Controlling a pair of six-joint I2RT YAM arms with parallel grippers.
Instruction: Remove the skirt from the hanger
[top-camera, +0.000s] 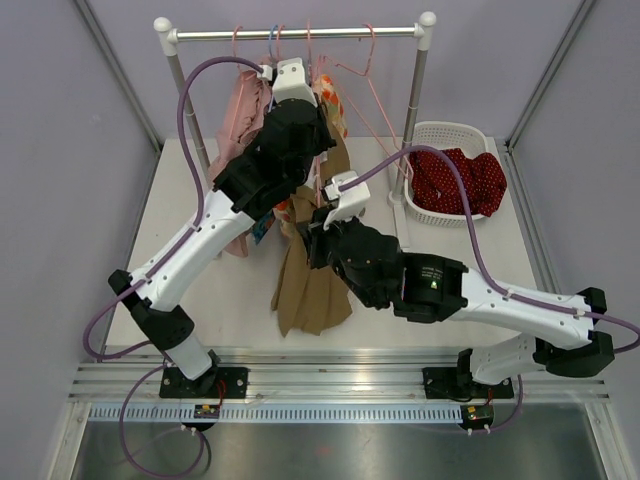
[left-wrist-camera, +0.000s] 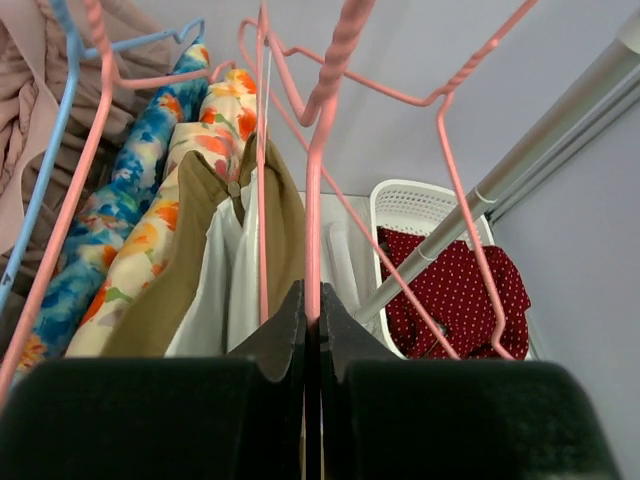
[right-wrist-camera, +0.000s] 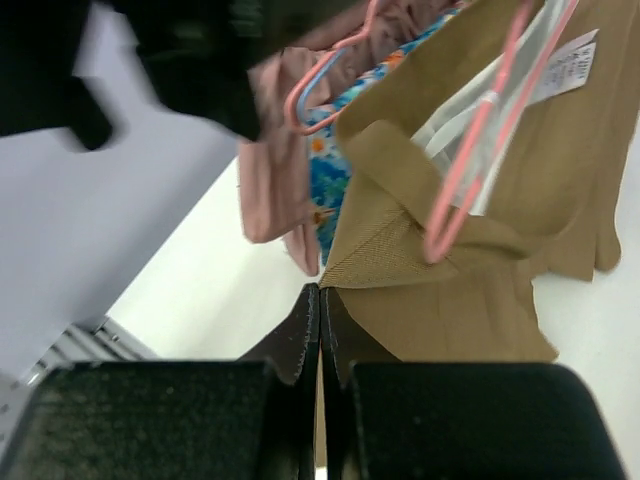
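My left tool had its jaws pressed together on the wire of a pink hanger, below the rail; my right tool was likewise closed, pinching an edge of the tan skirt; the skirt hung among other garments at the rail, its hem lying on the counter.

The tan pleated skirt, white-lined, hangs limp below the rail on a pink wire hanger, its waistband slumped and folded at one side.
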